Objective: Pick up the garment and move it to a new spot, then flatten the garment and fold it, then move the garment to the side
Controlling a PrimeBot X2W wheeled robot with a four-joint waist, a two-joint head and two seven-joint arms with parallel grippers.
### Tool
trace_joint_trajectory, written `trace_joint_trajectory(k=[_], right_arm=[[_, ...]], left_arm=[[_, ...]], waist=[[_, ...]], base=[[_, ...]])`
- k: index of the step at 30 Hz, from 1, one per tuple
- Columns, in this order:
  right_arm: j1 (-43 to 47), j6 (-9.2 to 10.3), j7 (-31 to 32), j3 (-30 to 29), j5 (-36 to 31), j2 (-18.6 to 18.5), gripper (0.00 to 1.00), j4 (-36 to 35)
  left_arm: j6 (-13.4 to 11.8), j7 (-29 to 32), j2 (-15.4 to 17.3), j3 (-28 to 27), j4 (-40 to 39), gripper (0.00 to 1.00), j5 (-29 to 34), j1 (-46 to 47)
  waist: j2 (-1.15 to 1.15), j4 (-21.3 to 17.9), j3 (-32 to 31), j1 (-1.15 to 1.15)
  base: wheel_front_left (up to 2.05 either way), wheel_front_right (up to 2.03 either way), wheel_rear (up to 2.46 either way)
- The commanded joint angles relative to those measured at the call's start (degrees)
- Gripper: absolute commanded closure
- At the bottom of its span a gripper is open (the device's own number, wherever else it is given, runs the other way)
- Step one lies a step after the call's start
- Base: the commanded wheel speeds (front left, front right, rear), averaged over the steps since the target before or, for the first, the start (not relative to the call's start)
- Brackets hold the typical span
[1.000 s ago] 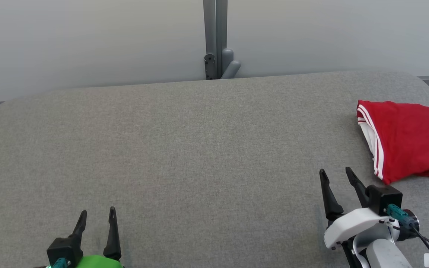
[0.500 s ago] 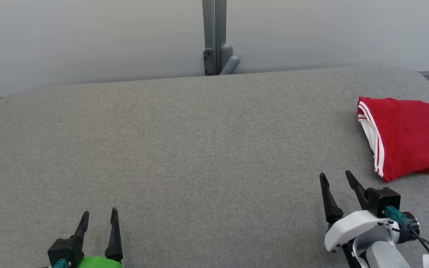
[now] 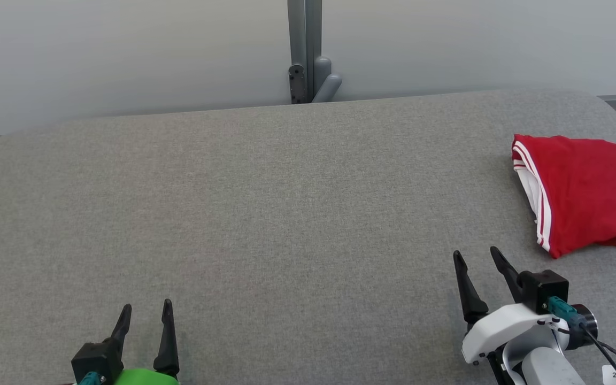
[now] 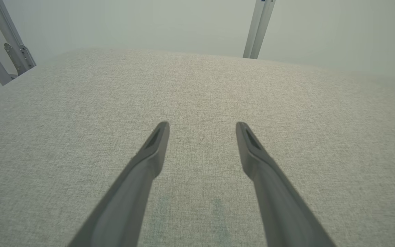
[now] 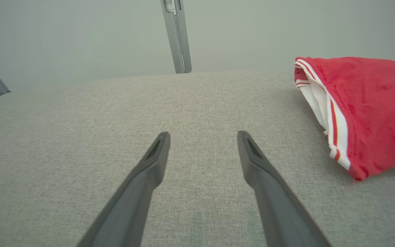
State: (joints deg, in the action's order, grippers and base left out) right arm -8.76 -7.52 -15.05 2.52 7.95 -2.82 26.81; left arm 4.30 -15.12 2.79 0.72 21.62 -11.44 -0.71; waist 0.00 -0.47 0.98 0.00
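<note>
1. Red garment [image 3: 586, 192]: lies in a loose, doubled-over heap at the right edge of the surface [image 3: 286, 214], about midway between the near and far edges. White stripes along one border face the centre. Its right part is cut off by the head view. Nothing touches it.
2. Change over the last second: the whole head view has slid, so the far edge, the grey post [image 3: 302, 53] and the garment all sit a little higher in it. That is the camera moving. Against the surface the garment has not shifted, and neither arm has closed on it.
3. Meaning for the task (judgement): no handling is under way. Whether this is the start or the final set-aside cannot be told from the heap alone.
4. Right gripper [image 3: 475, 252]: near the near-right corner, close to the garment's near corner but apart from it. The right wrist view shows the garment [image 5: 365, 109] off to the side of the gripper [image 5: 203, 133], fingers spread wide, empty.
5. Left gripper [image 3: 147, 303]: at the near edge, left of centre, well apart from the garment. Its fingers [image 4: 149, 161] stand fully apart above bare surface, holding nothing.
</note>
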Motion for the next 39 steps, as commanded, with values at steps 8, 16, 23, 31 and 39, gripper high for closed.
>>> trace_joint_trajectory(k=[8, 16, 23, 31, 39], right_arm=[[-0.6, 0.06, -0.1, 0.7, 0.1, -0.2, 0.00, 0.3], [-0.7, 0.06, -0.1, 0.6, -0.1, -0.2, 0.00, 0.6], [0.0, 0.01, 0.0, 0.6, 1.1, 0.1, 1.00, 0.9], [0.7, 0.01, 2.2, -0.6, 7.7, 0.3, 1.00, 1.3], [1.0, 0.02, 4.4, -1.4, 17.4, 0.2, 1.00, -0.7]], left_arm=[[0.0, 0.0, 0.3, 0.1, 0.2, 0.00, -0.3, 0.2], [0.3, 0.0, 0.3, 0.3, 0.8, 0.00, -0.1, 0.7], [0.5, 0.0, -0.1, 0.8, 1.8, 1.00, -0.2, 0.0], [0.7, 2.2, -0.2, -0.2, 2.7, 1.00, -6.5, 0.9], [1.0, 4.3, -0.1, -0.8, 1.1, 1.00, -15.9, 1.5]], waist=[[0.00, -1.7, 0.2, 0.00], [0.00, -2.0, 0.2, 0.00], [0.00, -2.2, 0.1, 0.00], [0.00, -2.0, 0.1, 0.00], [0.00, -1.9, 0.0, 0.00]], base=[[0.00, 0.00, 0.00], [0.00, 0.00, 0.00], [0.00, 0.00, 0.00], [0.00, 0.00, 0.00], [0.00, 0.00, 0.00]])
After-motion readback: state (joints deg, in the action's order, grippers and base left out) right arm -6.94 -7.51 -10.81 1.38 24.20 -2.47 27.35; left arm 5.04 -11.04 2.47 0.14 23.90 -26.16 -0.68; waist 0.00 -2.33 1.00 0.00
